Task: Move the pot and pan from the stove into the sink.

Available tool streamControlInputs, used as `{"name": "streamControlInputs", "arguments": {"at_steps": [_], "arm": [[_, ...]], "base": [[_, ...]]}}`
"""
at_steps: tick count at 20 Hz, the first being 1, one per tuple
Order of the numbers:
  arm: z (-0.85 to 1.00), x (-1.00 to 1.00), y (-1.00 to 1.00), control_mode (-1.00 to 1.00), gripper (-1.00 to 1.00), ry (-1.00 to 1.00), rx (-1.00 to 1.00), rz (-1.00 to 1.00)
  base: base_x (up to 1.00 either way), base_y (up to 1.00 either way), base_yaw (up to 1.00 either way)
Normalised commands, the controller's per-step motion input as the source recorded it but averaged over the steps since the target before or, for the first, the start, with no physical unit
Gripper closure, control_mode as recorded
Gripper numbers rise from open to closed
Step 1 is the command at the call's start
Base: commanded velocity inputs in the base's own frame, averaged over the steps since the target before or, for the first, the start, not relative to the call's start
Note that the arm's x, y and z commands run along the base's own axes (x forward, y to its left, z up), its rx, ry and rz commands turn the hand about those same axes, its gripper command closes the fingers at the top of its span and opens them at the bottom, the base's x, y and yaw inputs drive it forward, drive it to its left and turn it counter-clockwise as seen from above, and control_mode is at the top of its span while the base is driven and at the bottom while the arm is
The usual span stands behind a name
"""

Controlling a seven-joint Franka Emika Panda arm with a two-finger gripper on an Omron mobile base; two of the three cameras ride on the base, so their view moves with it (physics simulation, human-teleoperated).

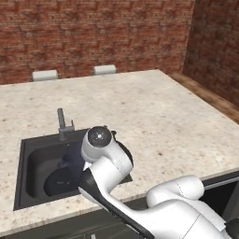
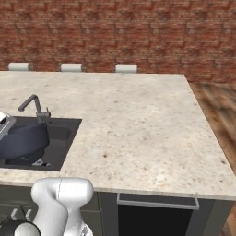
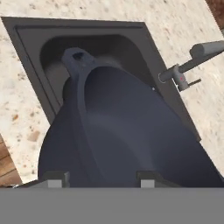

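I had the end effector open around the rim of the pot, tilted over the sink. Released crooked, it could have struck the faucet just beside.

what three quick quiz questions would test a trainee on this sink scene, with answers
1. True or false: the pot is over the sink.
2. What stands at the sink's rim? A) a kettle B) a faucet C) a soap bottle
3. Fill in: seen from the hand view, the gripper has its fingertips at the pot's ____.

Key
1. True: the dark blue-grey pot sits tilted above the basin, one loop handle pointing into it.
2. B, a small grey metal faucet.
3. Rim: one tip on each side of the wall, not gripping it.
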Motion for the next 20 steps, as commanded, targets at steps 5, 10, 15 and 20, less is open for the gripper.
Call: {"name": "streamControlInputs", "arguments": {"at_steps": [5,10,15,20], "arm": [[-0.41,0.32,0.19,-1.0,1.0,-0.09,-0.07,0.06],[-0.14,0.01,0.03,-1.0,1.0,-0.09,0.0,0.02],[-0.02,0.0,0.0,-1.0,1.0,-0.01,0.02,0.0],[-0.06,-0.05,-0.06,-1.0,1.0,-0.05,0.18,0.01]], "base": [[0.0,0.0,0.0],[0.0,0.0,0.0],[0.0,0.0,0.0],[0.0,0.0,0.0]]}}
